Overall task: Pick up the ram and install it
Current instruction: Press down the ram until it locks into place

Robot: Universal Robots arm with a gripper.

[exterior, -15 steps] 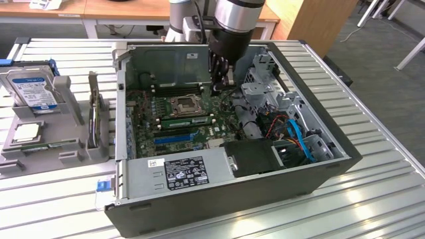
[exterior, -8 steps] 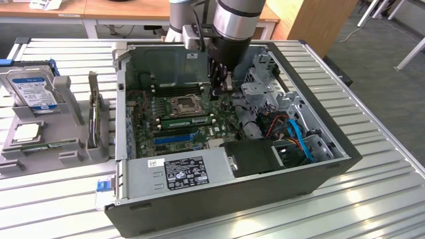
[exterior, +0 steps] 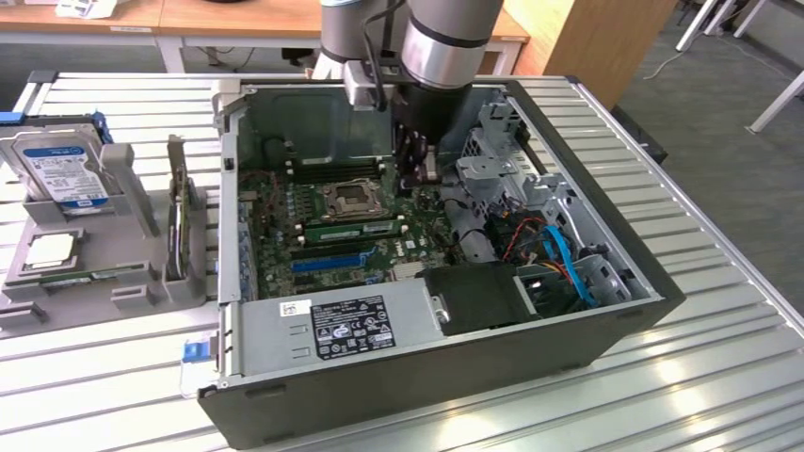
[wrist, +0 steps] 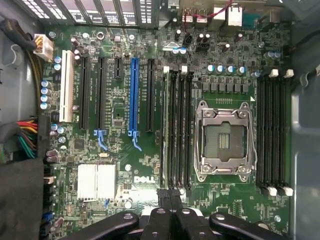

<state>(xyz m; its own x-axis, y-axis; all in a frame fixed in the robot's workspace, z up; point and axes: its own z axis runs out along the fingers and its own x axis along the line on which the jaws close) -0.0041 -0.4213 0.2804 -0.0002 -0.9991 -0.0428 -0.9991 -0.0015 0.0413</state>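
Hand (wrist: 170, 196) was shut on nothing, hovering over board (wrist: 150, 160) | ram (exterior: 358, 229) stood among slots (wrist: 181, 130) just beneath hand, beside socket (wrist: 223, 137) | step judged: seating, pickup seemingly done | next called for straight downward press; full seating could not be told

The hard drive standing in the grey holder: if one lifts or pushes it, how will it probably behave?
The hard drive looks like a rigid metal box, so probably stiff and rather heavy for its size. It stands on edge in the grey holder, so once lifted free it could tip easily. Its smooth labelled face may be slippery.
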